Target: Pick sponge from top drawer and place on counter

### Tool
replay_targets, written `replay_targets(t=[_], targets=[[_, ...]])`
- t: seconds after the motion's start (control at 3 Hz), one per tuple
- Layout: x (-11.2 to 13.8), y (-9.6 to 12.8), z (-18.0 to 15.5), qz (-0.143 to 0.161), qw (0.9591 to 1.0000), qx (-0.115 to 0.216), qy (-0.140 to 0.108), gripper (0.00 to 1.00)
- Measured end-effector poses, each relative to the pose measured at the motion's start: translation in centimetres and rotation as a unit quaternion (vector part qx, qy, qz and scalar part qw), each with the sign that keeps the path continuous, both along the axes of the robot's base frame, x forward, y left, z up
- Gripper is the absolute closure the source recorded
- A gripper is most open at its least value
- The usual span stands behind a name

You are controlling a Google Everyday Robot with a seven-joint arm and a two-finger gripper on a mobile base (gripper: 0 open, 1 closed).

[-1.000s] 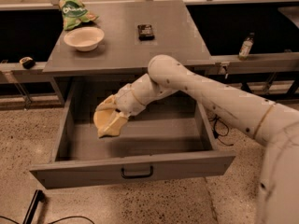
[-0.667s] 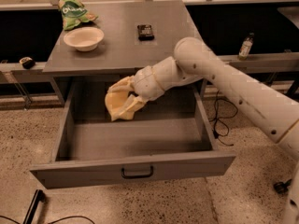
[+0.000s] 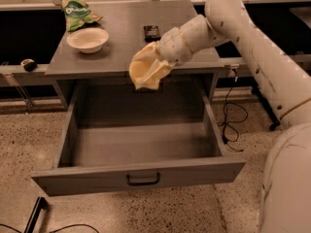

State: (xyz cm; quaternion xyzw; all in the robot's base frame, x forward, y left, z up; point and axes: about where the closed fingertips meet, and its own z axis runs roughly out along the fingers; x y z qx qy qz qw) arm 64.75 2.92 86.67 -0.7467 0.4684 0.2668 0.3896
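The top drawer (image 3: 77,178) is pulled wide open, with a black handle (image 3: 143,180) at its centre; its inside shows nothing lying in it. My gripper (image 3: 142,84) hangs over the front edge of the counter (image 3: 121,42), above the back of the drawer. Its cream-yellow fingers (image 3: 138,62) are shut on the pale yellow sponge (image 3: 146,77), which is mostly hidden between them. The arm reaches in from the right.
On the counter stand a white bowl (image 3: 88,39), a green snack bag (image 3: 77,13) behind it, and a small black object (image 3: 152,32) near the gripper. Cables (image 3: 233,125) lie on the speckled floor to the right. A dark stick (image 3: 35,212) lies at the lower left.
The gripper has risen out of the drawer with the sponge, moving up and right to the height of the counter's front edge.
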Motion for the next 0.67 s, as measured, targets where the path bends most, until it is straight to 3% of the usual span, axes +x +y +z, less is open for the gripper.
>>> replay_targets(t=[0.33, 0.67], targets=[[2.0, -1.85, 3.17, -0.076, 0.9969, -0.021, 0.001, 1.0], [2.63, -1.55, 3.37, -0.09, 0.9959, -0.013, 0.003, 1.0]])
